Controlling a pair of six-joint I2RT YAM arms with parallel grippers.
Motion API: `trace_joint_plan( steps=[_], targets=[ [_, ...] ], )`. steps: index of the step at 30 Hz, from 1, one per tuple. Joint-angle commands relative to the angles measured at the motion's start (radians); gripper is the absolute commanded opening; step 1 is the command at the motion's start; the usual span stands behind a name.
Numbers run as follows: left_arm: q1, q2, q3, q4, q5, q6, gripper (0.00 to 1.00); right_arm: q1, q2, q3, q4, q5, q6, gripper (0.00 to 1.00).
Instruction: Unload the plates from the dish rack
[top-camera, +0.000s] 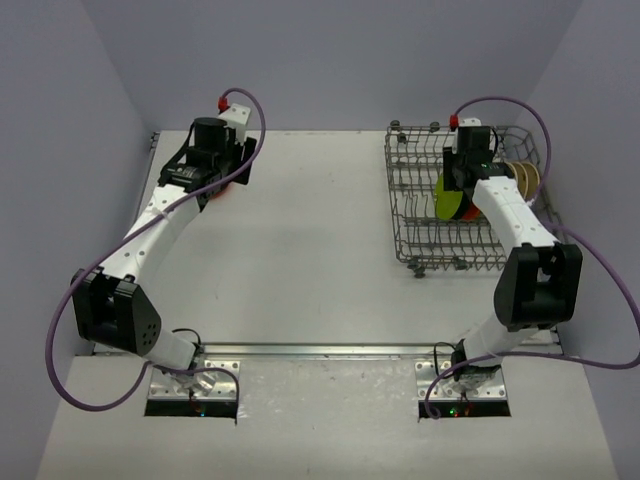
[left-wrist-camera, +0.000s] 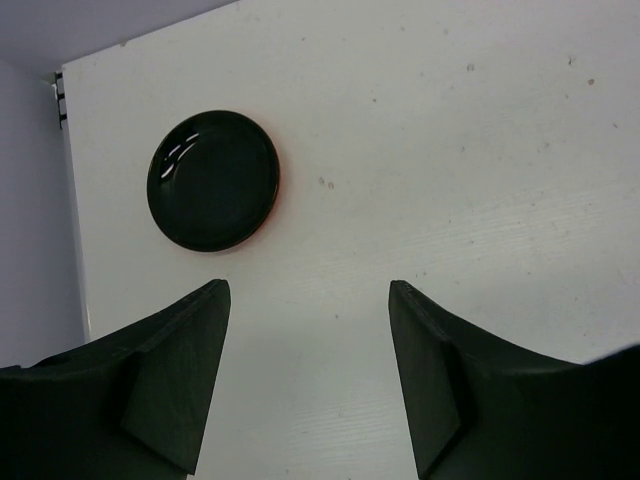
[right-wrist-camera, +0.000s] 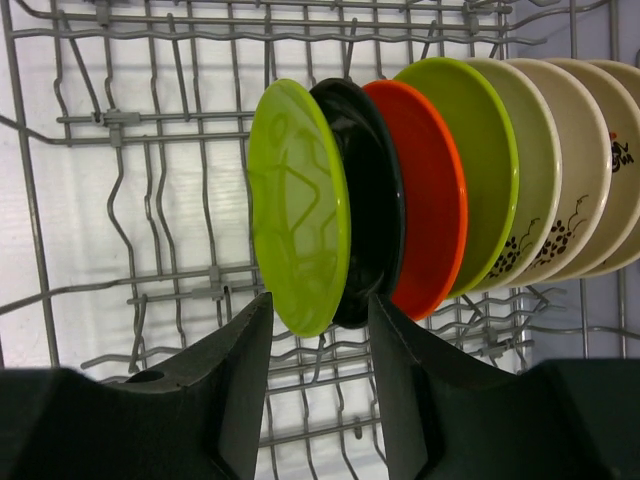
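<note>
Standing on edge in a row between the tines of the dish rack (right-wrist-camera: 112, 120): the plates (right-wrist-camera: 470, 180), packed face to face.
- Order, nearest the right wrist camera first: lime green plate (right-wrist-camera: 298, 205), black plate (right-wrist-camera: 372, 200), orange plate (right-wrist-camera: 428, 200), second lime green plate (right-wrist-camera: 480, 150), then beige plates (right-wrist-camera: 575, 160) with a dark sprig pattern.
- Rack position: far right part of the table (top-camera: 320, 250), close to the right wall.

Right gripper (right-wrist-camera: 320, 305): lowered into the rack at the front of the row. Its two fingers straddle the lower rims of the lime green plate and the black plate. Whether the pads are pressing on the rims or just clear of them cannot be told.

Dark plate (left-wrist-camera: 213, 180): separate item, glossy, thin orange edge. It lies flat on the table near the far left corner, well apart from the rack.

Left gripper (left-wrist-camera: 308, 290): above bare table beside the dark plate, not touching it. Fingers are spread wide, with nothing between them.
</note>
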Motion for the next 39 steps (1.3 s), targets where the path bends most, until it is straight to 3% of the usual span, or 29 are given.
trace_joint_plan(
  steps=[1,11,20,29,33,39],
  targets=[
    [-0.028,-0.024,0.0,0.035,-0.049,0.005,0.63,-0.017,0.044,0.067,0.049,0.029,0.046,0.43],
    [-0.035,-0.017,0.015,0.028,-0.056,0.003,0.63,-0.018,0.16,0.102,0.085,0.046,0.05,0.38],
    [-0.037,-0.016,0.027,0.026,-0.067,-0.012,0.64,-0.017,0.151,0.143,0.054,0.082,0.078,0.01],
    [-0.039,-0.001,0.075,-0.011,-0.032,-0.028,0.76,-0.018,0.036,0.233,0.065,0.133,-0.034,0.0],
    [-0.037,-0.004,0.137,-0.043,0.097,-0.05,0.77,-0.018,-0.029,0.283,0.037,0.055,-0.02,0.0],
    [-0.039,-0.053,0.163,-0.019,0.546,-0.134,0.76,-0.007,-0.118,0.277,-0.08,-0.375,0.071,0.0]
  ],
)
